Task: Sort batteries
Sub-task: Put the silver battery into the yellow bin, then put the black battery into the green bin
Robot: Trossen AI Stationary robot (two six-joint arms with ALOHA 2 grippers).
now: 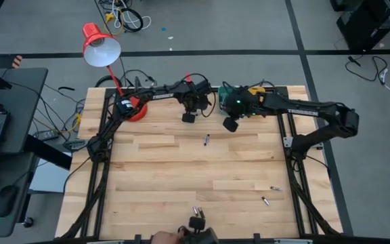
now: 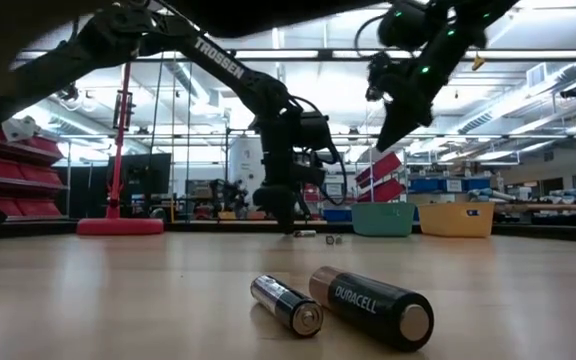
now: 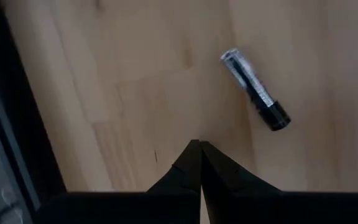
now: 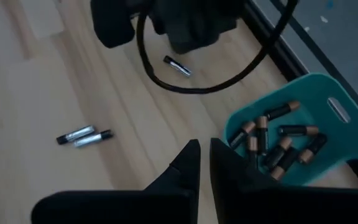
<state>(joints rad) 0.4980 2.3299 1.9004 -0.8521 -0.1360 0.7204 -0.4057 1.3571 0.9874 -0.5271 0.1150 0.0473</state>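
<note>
Left gripper (image 3: 199,148) fingers pressed together above tabletop (image 1: 181,176), lone battery (image 3: 255,89) seen nearby. Right gripper (image 4: 202,152) fingers slightly parted, nothing held, beside teal bin (image 4: 347,134) loaded with batteries (image 4: 277,143). Red lamp (image 1: 101,46) noted at far-left corner.

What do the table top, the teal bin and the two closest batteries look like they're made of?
Table top: wood, pale butcher-block strips with a low sheen. Teal bin: probably plastic, smooth moulded walls with a slotted handle. Two closest batteries: glossy dark jackets, likely foil or film over metal, with shiny metallic ends.
</note>
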